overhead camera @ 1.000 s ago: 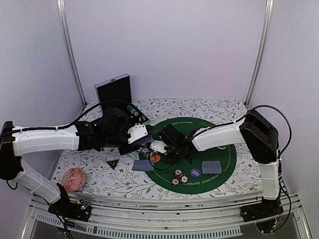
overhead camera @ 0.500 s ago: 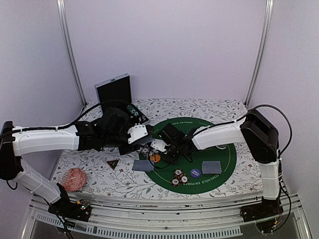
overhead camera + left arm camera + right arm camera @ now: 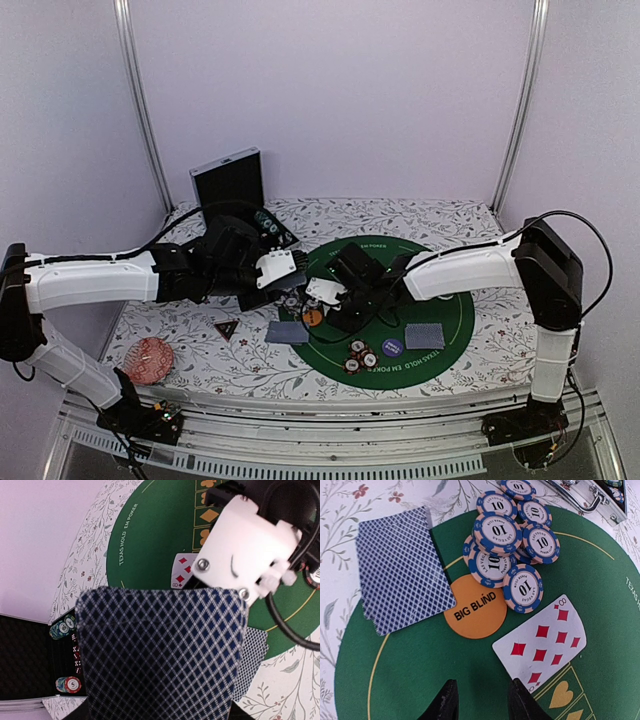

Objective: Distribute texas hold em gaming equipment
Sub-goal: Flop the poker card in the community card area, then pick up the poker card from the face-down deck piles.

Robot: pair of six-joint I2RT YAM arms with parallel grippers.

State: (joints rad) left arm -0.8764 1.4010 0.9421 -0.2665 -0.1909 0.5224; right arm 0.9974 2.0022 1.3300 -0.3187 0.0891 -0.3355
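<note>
My left gripper (image 3: pixel 283 272) hovers at the green mat's left edge, shut on a deck of blue diamond-backed playing cards (image 3: pixel 160 650) that hides its fingers. My right gripper (image 3: pixel 482 686) is open just above the mat (image 3: pixel 415 680), nothing between its black fingers. Right beside it lies a face-up eight of diamonds (image 3: pixel 542 642). An orange BIG BLIND button (image 3: pixel 475 610), a heap of blue-edged 10 chips (image 3: pixel 510 535) and a face-down card pile (image 3: pixel 402 567) lie beyond. From above, the right gripper (image 3: pixel 332 302) is close to the left one.
An open chip case (image 3: pixel 228 182) stands at the back left. A black triangular marker (image 3: pixel 226 328) and a red patterned round object (image 3: pixel 148 360) lie front left. On the mat's (image 3: pixel 455 300) near side are more chips (image 3: pixel 360 355), a purple button (image 3: pixel 392 348) and another card pile (image 3: pixel 423 336).
My right gripper has opened and its arm has swung to the right, elbow further out. The left arm with the deck has not moved.
</note>
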